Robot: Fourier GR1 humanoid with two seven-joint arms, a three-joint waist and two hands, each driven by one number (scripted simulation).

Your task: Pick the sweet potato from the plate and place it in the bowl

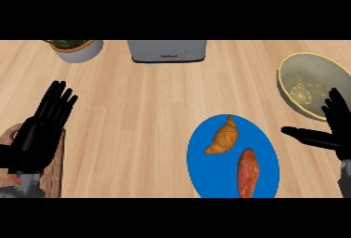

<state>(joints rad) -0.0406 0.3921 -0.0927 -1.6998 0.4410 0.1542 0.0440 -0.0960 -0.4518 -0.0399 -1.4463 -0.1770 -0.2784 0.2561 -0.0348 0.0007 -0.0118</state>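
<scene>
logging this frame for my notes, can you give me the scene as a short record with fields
surface: wooden counter
target: sweet potato, lying on blue plate
also on plate: croissant, left of and above the sweet potato
goal: bowl, at right edge, above the plate
left hand: open, holding nothing
right hand: open, right of the plate, partly in front of the bowl
task state: sweet potato not yet picked

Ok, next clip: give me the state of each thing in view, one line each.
Sweet potato: lying on the blue plate, untouched.
Croissant: on the same plate, apart from the sweet potato.
Blue plate: flat on the counter.
Bowl: upright.
Left robot hand: open, holding nothing.
Right robot hand: open, holding nothing, between plate and bowl.
</scene>
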